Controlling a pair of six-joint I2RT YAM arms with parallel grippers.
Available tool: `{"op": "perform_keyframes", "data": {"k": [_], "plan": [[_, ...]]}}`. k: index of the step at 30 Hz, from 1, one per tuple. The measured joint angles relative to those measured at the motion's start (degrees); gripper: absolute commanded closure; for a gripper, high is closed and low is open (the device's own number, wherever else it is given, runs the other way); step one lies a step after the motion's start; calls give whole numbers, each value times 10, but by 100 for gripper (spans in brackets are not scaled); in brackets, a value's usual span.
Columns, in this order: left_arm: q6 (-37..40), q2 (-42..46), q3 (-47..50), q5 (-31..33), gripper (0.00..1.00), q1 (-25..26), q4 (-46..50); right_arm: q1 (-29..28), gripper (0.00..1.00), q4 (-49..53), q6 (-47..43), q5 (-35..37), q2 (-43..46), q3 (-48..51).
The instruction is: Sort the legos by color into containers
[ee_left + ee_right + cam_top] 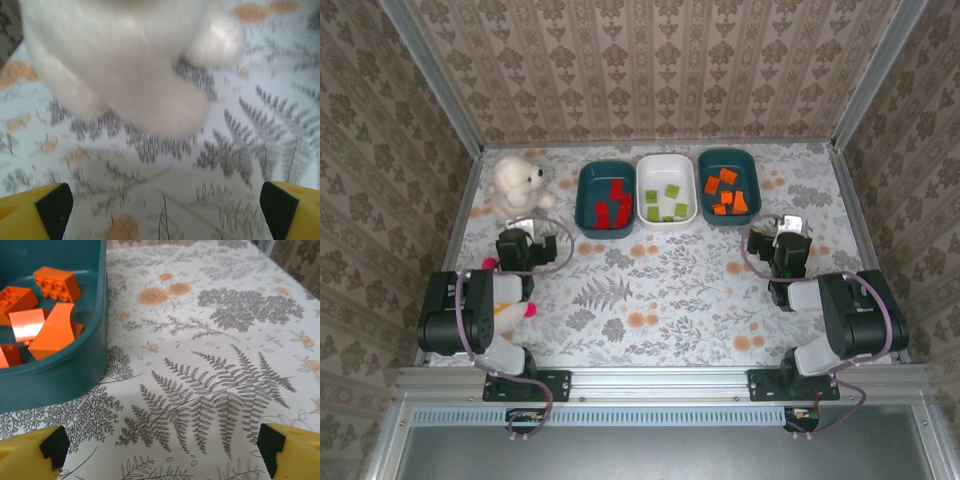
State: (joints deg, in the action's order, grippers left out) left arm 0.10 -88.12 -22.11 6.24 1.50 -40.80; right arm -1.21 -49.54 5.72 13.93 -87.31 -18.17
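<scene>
I am two arms at the near edge of a counter (660,290) covered in a fern and flower print. My left fingers (54,207) stand wide apart with nothing between them, yellow with black pads, low over the cloth. Just ahead of them sits a white plush (130,65), blurred and close in my left wrist camera. From above it is a small bear at the far left of the counter, beside the first tub. My right fingers (274,450) are also spread wide and hold nothing. They hover over the printed ferns, near the front right corner of the right teal tub (75,370). The three tubs stand in a row along the far side of the counter, close together. The left teal tub (582,200) holds the red legos (612,205). The white tub (667,160) in the middle holds the green legos (672,200). The right teal tub holds the orange legos (42,315), and my right wrist camera shows them heaped inside against its wall, studs up on one brick and a smooth slope on another. I see no loose brick on the open cloth between my arms. A second small toy (510,310), white with pink and yellow, lies against my left arm near the counter's left edge. The walls around the counter are papered in a brown damask pattern.
</scene>
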Motion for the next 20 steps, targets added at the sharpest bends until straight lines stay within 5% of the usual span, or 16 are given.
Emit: {"op": "perform_keyframes", "data": {"k": [20], "plan": [[7,-2,0,2,0,1,-74,-10,0,-4,-23,-16,-5,-36]]}}
